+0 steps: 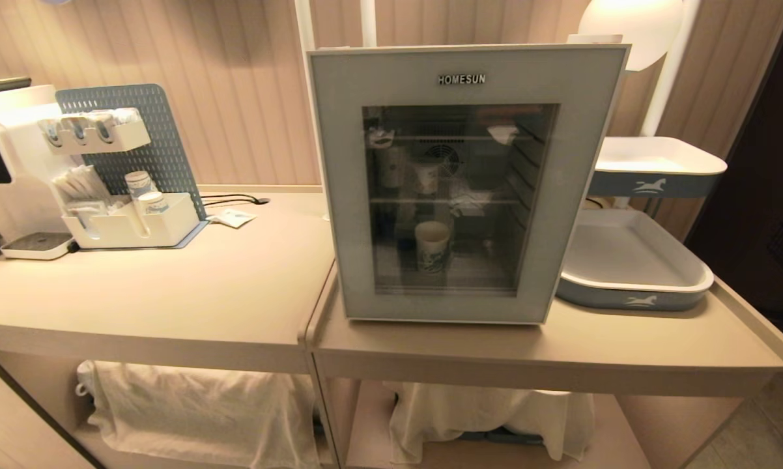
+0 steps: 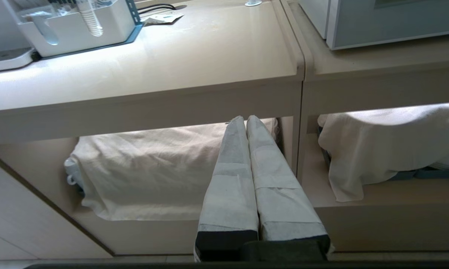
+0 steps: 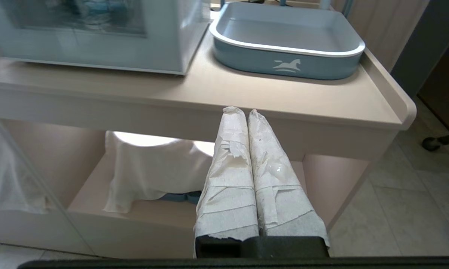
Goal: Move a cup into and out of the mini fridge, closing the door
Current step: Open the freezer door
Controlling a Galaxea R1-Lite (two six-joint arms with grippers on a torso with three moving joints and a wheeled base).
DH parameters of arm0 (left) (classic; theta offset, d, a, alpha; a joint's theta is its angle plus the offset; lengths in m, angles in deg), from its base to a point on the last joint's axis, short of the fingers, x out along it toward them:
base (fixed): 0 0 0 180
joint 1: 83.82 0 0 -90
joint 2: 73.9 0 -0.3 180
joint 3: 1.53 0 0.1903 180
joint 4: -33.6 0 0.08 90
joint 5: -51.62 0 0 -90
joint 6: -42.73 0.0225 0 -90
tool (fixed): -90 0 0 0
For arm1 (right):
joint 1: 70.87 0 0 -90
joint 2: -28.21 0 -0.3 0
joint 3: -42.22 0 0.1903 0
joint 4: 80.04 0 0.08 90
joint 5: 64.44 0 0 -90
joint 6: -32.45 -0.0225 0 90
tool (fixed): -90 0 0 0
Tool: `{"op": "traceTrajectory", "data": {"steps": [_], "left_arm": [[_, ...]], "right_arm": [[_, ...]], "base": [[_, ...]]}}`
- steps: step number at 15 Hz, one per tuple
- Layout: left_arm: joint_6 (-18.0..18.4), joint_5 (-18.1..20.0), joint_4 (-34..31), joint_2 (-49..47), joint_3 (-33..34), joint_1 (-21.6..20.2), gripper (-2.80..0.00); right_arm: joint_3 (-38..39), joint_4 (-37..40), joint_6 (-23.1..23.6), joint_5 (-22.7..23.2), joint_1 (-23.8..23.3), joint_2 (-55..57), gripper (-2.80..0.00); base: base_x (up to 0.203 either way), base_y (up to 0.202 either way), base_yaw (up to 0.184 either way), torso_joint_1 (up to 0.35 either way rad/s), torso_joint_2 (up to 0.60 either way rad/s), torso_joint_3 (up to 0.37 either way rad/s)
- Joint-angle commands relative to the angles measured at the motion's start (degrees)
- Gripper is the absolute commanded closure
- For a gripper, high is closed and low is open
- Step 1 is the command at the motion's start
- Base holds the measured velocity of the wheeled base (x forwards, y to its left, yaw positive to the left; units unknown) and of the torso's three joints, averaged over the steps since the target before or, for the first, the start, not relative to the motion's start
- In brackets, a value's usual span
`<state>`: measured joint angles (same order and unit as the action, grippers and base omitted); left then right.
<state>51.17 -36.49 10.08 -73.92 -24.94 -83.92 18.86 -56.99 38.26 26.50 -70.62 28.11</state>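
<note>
Right now the white box-shaped mini fridge [image 1: 463, 182] with "HOMESUN" lettering stands on the beige surface [image 1: 170, 293], and its door [image 1: 339, 195], a pale grey-white frame around a dark glass window, is shut. Through the glass the small tapered white paper cup [image 1: 432, 245] with a blue print stands upright on the fridge floor, below the wire shelves, roughly at the middle of the window. Higher up, behind the glass, a round rear fan [image 1: 441, 156] shows between paler shapes that are too dim to make out.

Neither arm appears in the head view. The left pincer [image 2: 245, 119] hangs in front of the surface's edge, low, with its two paper-wrapped fingers [image 2: 232, 179] pressed together and holding nothing. The right pincer [image 3: 239, 111] sits likewise below the front edge of the surface, its wrapped fingers [image 3: 273, 179] closed on each other and empty.

To the right of the fridge lies a shallow blue-and-white tray [image 1: 632, 296] with a white horse emblem on its side, just beside the fridge's wall; a second tray of the same kind [image 1: 658, 172] sits raised above it. On the left stands a white organiser [image 1: 137, 225] with a blue pegboard back [image 1: 150, 130], holding stacked paper cups [image 1: 145, 192], beside a white water dispenser [image 1: 0, 169] with a black screen. White cloths [image 1: 196, 410] drape over things on the shelf beneath the surface.
</note>
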Motion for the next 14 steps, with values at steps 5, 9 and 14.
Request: {"op": "traceTrajectory", "data": {"steps": [5,9,14], "left_arm": [[-0.6,-0.3,-0.3,0.0,0.0,0.0,0.0],[-1.7,-0.2,-0.4,0.0,0.0,0.0,0.0],[-3.9,-0.7,-0.2,0.0,0.0,0.0,0.0]], "right_arm": [[0.0,0.0,0.1,0.0,0.0,0.0,0.0],[0.0,0.0,0.1,0.0,0.0,0.0,0.0],[0.0,0.0,0.1,0.0,0.0,0.1,0.0]], "base": [[0.038,-0.053,0.004,0.0,0.0,0.001],[0.0,0.0,0.0,0.0,0.0,0.0],[0.0,0.0,0.0,0.0,0.0,0.0]]}}
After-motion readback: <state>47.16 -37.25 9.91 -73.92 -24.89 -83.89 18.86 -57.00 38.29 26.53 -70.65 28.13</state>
